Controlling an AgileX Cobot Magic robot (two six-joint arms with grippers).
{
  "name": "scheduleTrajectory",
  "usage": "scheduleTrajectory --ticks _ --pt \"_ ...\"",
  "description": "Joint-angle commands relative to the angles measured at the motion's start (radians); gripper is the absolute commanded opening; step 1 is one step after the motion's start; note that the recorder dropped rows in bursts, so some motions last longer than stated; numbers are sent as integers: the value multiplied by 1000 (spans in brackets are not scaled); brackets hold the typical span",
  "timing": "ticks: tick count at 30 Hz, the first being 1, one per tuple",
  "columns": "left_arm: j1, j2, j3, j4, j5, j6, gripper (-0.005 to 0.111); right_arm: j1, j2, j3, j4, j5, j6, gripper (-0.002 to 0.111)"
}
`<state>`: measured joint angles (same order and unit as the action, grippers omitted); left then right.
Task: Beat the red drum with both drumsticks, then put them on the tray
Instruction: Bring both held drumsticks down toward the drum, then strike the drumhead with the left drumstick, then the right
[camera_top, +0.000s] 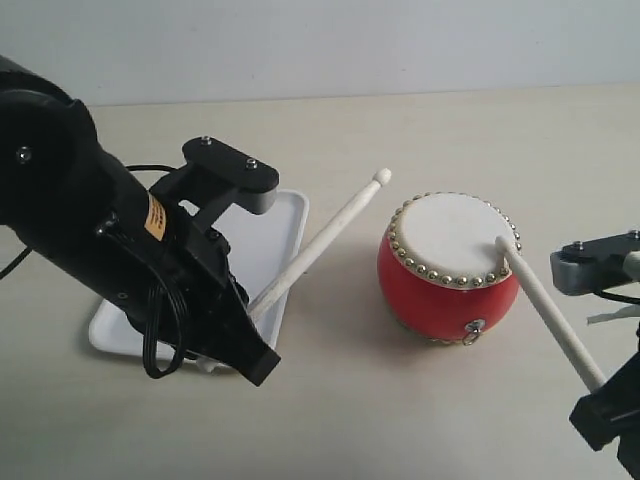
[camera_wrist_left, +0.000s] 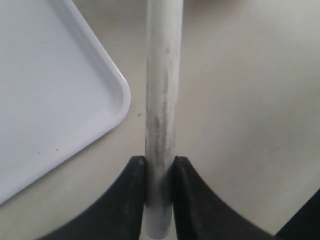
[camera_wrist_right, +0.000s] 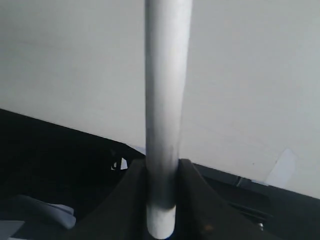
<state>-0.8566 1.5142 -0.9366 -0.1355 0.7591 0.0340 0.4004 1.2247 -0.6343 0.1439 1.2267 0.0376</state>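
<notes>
The red drum (camera_top: 447, 268) stands right of centre, its cream skin ringed with brass studs. My left gripper (camera_top: 248, 318) (camera_wrist_left: 160, 165) is shut on a pale drumstick (camera_top: 320, 243) (camera_wrist_left: 162, 95) that slants up and right, its tip in the air left of the drum. From the lower right my right gripper (camera_top: 603, 388) (camera_wrist_right: 162, 167) is shut on the other drumstick (camera_top: 548, 305) (camera_wrist_right: 166, 90), whose tip rests on the drum skin near its right rim. The white tray (camera_top: 262, 246) (camera_wrist_left: 45, 95) lies under the left arm, mostly hidden.
A beige tabletop (camera_top: 330, 400) carries everything. The bulky black left arm (camera_top: 90, 230) with a looped cable covers the left side. A grey bracket of the right arm (camera_top: 595, 265) sits at the right edge beside the drum.
</notes>
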Motion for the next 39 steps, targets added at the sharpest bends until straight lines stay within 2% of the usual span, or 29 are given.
scheduleTrajectory --ticks 1,5,9,13,16,22,29,33,39 --pt "-4 -2 -38 0 40 38 0 1 -36 -73 -16 -6 -9 0" --pt "-6 28 -117 0 106 67 0 1 -127 -159 -16 -6 -9 0" --pt "-22 146 -224 -3 186 70 0 1 -169 -172 5 -6 13 0" --pt "-63 304 -255 -1 336 126 0 1 -186 -166 16 -6 13 0" --pt "-63 350 -261 -3 348 110 0 1 -197 -166 18 -6 13 0" --pt "-59 199 -261 3 282 82 0 1 -166 -138 38 -6 -3 0" --pt "-59 -17 -261 6 282 64 0 1 16 23 14 -6 -38 0" --pt "-59 -46 -261 8 294 62 0 1 39 -19 6 -6 -38 0" --pt "-61 18 -261 -39 289 68 0 1 -92 -158 28 -6 -38 0"
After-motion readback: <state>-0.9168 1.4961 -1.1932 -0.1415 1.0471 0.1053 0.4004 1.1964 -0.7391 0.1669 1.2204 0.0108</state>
